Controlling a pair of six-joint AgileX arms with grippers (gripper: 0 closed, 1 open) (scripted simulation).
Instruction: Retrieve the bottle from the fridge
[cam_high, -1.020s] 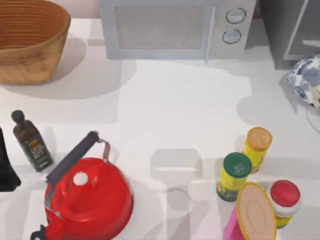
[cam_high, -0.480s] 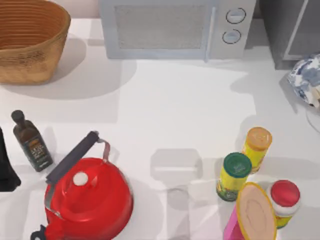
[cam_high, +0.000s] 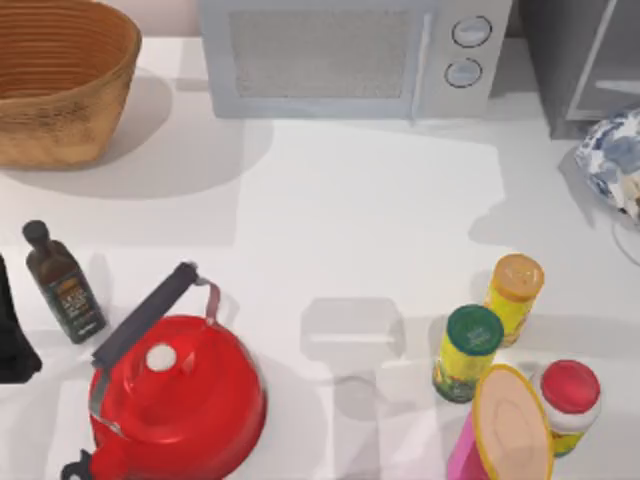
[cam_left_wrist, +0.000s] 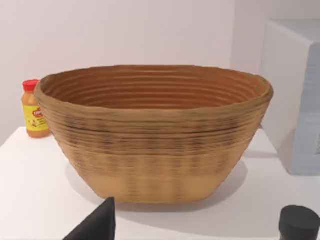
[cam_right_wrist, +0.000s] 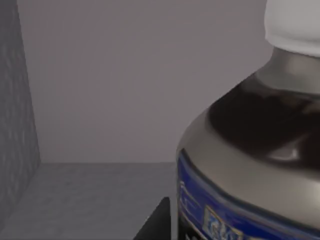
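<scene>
The bottle (cam_right_wrist: 250, 150), with white cap and blue label, is seen close in front of the right gripper (cam_right_wrist: 157, 220), standing inside the grey-walled fridge (cam_high: 585, 60) at the table's far right corner, so the arm is judged to be reaching in for a grasp. Whether its fingers are spread or pressed cannot be told. The left gripper (cam_left_wrist: 100, 225) is parked facing the basket (cam_left_wrist: 155, 135); its state cannot be told.

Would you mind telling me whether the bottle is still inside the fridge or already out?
Inside. The right wrist view shows the bottle standing on the fridge's grey floor, with its plain grey walls close around it.
</scene>
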